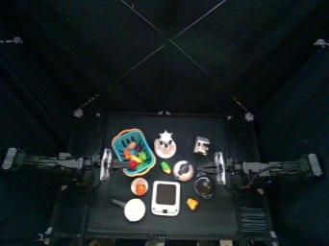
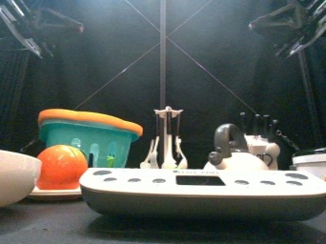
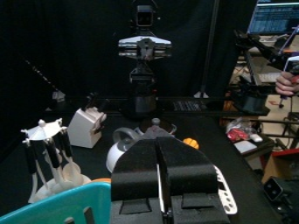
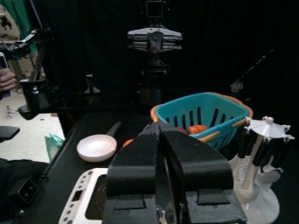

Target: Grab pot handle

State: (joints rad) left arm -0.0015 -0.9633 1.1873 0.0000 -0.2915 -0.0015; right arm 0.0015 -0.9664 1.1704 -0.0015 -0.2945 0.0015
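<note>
Both arms sat pulled back at opposite edges of the surface (image 1: 90, 223), the approach to the pot handle (image 1: 175, 176) judged not yet begun. The small dark pot (image 1: 184, 170) with its pale rim stood just right of the surface's centre, at about three o'clock from it, its stub handle seemingly pointing toward seven o'clock, though too small in the overhead view to be sure. The right gripper (image 1: 220, 169) hung level at three o'clock, nearest the pot, its fingers (image 4: 176, 166) clenched together on nothing. The left gripper (image 1: 103, 163) mirrored it at nine o'clock, fingers likewise pressed shut and empty. The colourful bowl (image 1: 130, 146), a white disc (image 1: 134, 209) and a white keypad device (image 1: 167, 198) crowded the surface. The next move would likely call for the right arm to release its fingers, reach inward and line them across the handle.
</note>
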